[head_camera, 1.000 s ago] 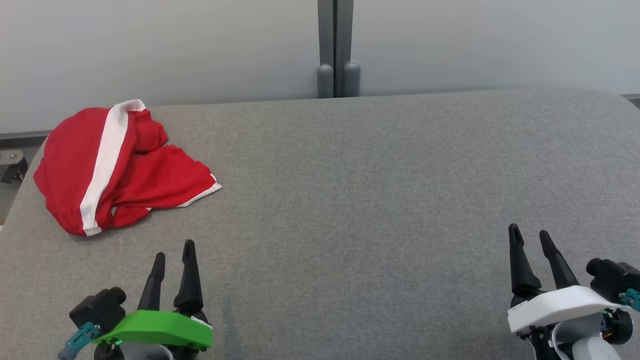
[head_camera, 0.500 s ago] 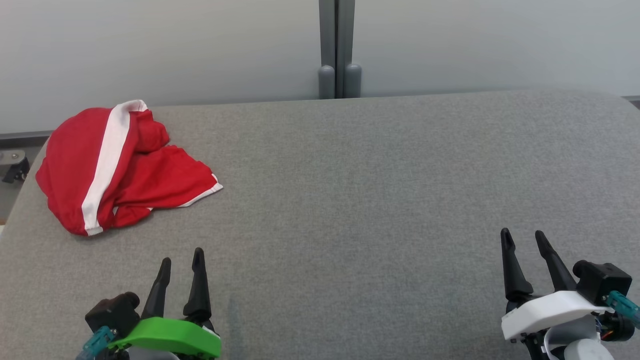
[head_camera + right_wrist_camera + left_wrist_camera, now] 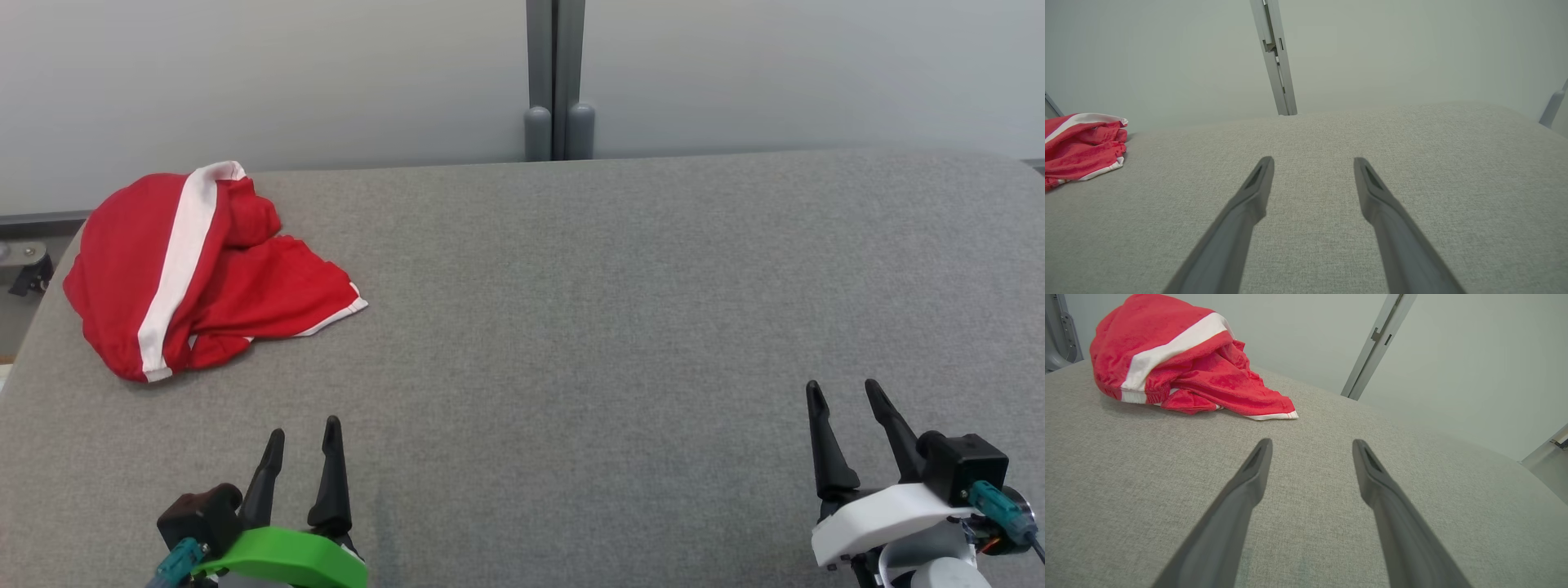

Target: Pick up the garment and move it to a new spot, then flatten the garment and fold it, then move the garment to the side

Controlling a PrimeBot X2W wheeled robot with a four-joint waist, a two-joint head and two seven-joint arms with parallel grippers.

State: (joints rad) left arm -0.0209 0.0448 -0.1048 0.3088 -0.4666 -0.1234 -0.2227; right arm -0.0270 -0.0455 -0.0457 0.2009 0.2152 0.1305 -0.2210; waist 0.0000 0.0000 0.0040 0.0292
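My left gripper (image 3: 304,429) was spread wide. Its two fingers (image 3: 1237,506) were parted with a plain gap from tip to tip, and through that gap I saw the grey padded surface (image 3: 571,327). They gripped nothing. They pointed out low over that surface, and the tips were clear of it. My right gripper (image 3: 842,385) was the same, both prongs apart by much the same spread, clamped on nothing and aimed across the grey fabric.

The garment (image 3: 204,269) was red, with a broad white band (image 3: 175,261) down it and thin white trim along one hem. It lay in a crumpled heap ahead of my left fingertips and off to their left, well apart from them, near the far left corner of the surface. It was bunched high at its far side and thinned to a flat flap on the side nearer my left fingers' line. From my right fingers it sat far over to the left, with most of the surface's width between us. The stretch from my left fingertips to the heap was open fabric.

Past the far edge, beyond both pairs of fingers, stood a pale wall (image 3: 816,73). A grey upright post (image 3: 558,82) was set against it, ahead and between my two grippers. A small dark metal fitting (image 3: 28,273) sat just off the surface's left edge, beside the heap.
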